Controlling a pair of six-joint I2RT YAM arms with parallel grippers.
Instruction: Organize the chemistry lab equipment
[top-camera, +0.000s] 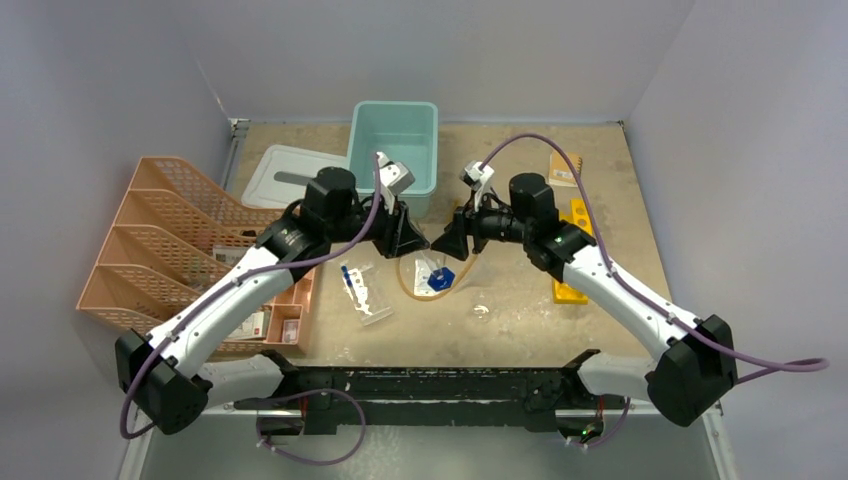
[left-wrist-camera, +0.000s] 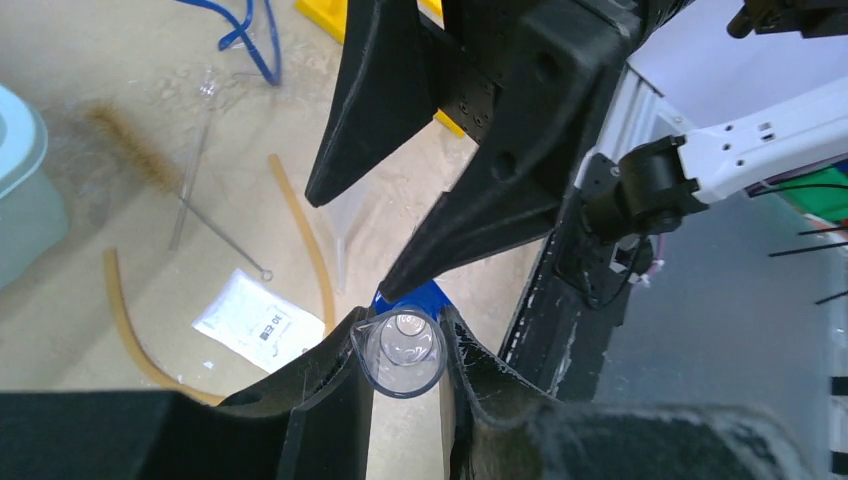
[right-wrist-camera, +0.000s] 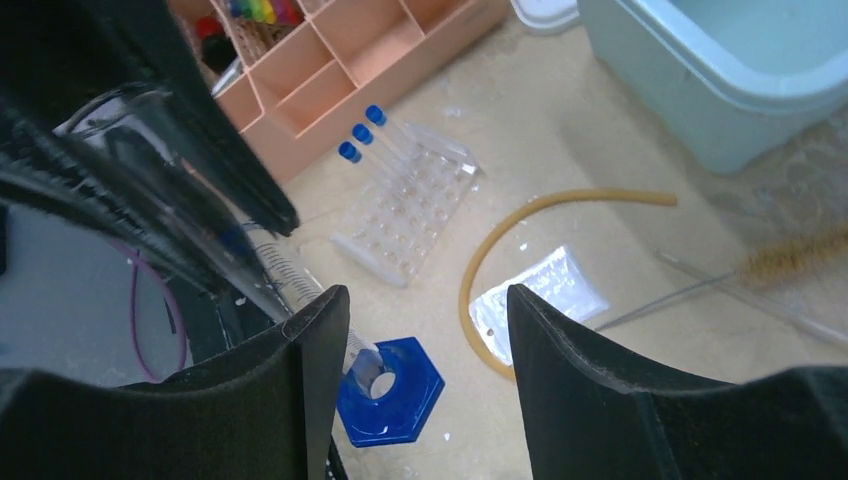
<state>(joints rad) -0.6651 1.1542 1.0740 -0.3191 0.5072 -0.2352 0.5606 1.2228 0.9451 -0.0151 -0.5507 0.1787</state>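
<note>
Left gripper: clamped on the glass of the blue-based clear cylinder, just under its open rim
Right gripper: jaws spread wide with nothing between them, just right of the cylinder, tips facing the left gripper's
Cylinder: mid-table and tilted, mouth leaning to the far left, blue hexagonal base low by the table; I cannot tell whether the base touches the surface
Amber rubber tubing: lies on the table in an open curve around the near side of the cylinder's base
White packet: flat on the table inside the tubing's curve
Blue-capped tubes: three, lying side by side on a clear rack, left of the tubing and just right of the peach trays
Thin glass rods: on the table on the far side of the packet, beside a bristle brush
Teal bin: far centre, with a white lid just left of it
Peach organizer trays: along the left edge; the low compartment tray holds small items too small to tell apart
Yellow block: on the right, partly under the right arm
</note>
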